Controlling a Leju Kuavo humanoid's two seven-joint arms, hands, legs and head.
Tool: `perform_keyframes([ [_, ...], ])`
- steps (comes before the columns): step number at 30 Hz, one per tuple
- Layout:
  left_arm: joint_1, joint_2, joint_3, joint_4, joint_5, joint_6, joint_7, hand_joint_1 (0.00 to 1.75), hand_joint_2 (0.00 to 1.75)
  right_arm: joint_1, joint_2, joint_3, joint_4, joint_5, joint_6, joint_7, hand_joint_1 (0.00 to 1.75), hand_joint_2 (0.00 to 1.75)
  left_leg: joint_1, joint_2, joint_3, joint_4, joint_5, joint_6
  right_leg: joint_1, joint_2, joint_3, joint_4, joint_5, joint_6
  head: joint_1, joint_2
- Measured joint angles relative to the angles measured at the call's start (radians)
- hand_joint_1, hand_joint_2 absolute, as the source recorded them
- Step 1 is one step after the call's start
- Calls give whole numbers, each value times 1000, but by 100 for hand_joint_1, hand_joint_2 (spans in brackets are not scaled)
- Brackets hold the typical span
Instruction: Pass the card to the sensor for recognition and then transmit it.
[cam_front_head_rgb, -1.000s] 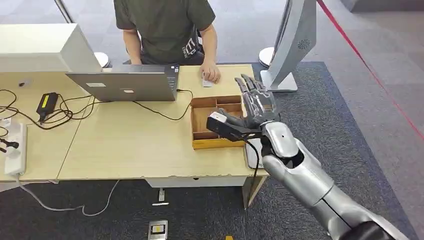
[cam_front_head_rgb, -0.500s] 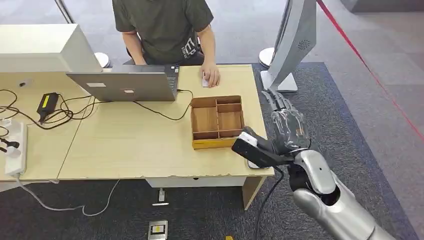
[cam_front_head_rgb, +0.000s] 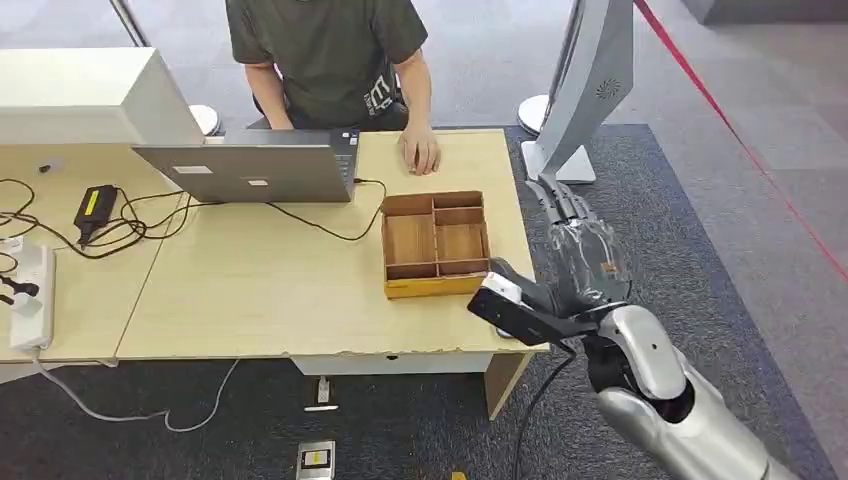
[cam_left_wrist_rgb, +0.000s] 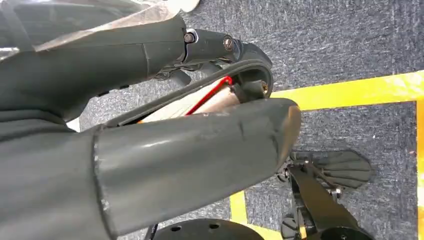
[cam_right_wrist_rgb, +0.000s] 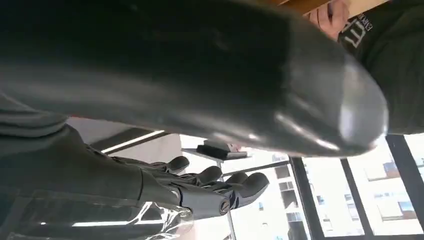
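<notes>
Wooden table (cam_front_head_rgb: 250, 290), front right corner: right hand (cam_front_head_rgb: 578, 262) poised, fingers straight and apart, apparently empty. Left hand (cam_left_wrist_rgb: 165, 150): grip unclear. Card not made out. Likely risks: presenting nothing to sensor; clipping divided tray (cam_front_head_rgb: 435, 245).

The head view looks forward and down from high on the robot over the bench (cam_front_head_rgb: 250, 290), well back. The left wrist view faces the floor (cam_left_wrist_rgb: 350, 45), close behind its hand (cam_left_wrist_rgb: 150, 150). The right wrist view sits tight behind the right hand (cam_right_wrist_rgb: 190, 80), tilted upward; it shares the person (cam_front_head_rgb: 330, 50) with the head view.
</notes>
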Motion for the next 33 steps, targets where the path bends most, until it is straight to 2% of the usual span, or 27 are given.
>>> perform_keyframes([
  [4, -1, 0, 0, 0, 3, 4, 0, 0, 0, 3, 0, 1, -5, 0, -5, -1, 0, 0, 0, 0, 0, 0, 0, 0, 0, 0, 0, 0, 0, 0, 0, 0],
  [7, -1, -1, 0, 0, 17, 16, 12, 0, 0, 30, 7, 6, -3, -4, -80, -24, 0, 0, 0, 0, 0, 0, 0, 0, 0, 0, 0, 0, 0, 0, 0, 0],
  [8, -1, -1, 1, 0, 22, 19, 18, 0, 0, 40, 16, 10, 0, -8, -114, -33, 0, 175, 0, 0, 0, 0, 0, 0, 0, 0, 0, 0, 0, 0, 0, 0],
  [12, -3, -5, 6, 0, 35, 27, 28, 0, 0, 65, 52, 28, 33, -44, -188, -69, 0, 175, 0, 0, -1, -1, 0, 0, 0, 0, 0, 0, 0, 0, 0, 0],
  [15, -3, -7, 8, 0, 38, 28, 31, 0, 0, 70, 87, 52, 83, 48, -224, -68, 0, 175, 0, 0, 0, -1, 0, 0, 0, 0, 0, 0, 0, 0, 0, 0],
  [18, -4, -10, 8, -1, 38, 32, 29, 0, 0, 71, 131, 72, 153, 244, -207, -28, 0, 175, 1, 0, -1, -1, 0, 0, 1, 0, 0, 0, 0, 0, 0, 0],
  [19, -4, -10, 8, -1, 40, 33, 29, 0, 0, 71, 144, 76, 176, 273, -203, -27, 0, 175, 1, 0, 0, -1, 0, 0, 1, 0, 0, 0, 0, -1, 0, 0],
  [25, -4, -12, 9, -1, 46, 35, 40, 0, 0, 71, 214, 86, 259, 319, -180, -32, 0, 175, 1, 0, 0, -1, 0, 0, 1, 0, 0, 0, 0, -1, 0, 0],
  [33, -4, -12, 15, -1, 47, 35, 36, 0, 0, 71, 255, 84, 308, 341, -151, -38, 0, 175, 1, 0, -1, -1, 0, 0, 1, 0, 0, 0, 0, -1, 0, 0],
])
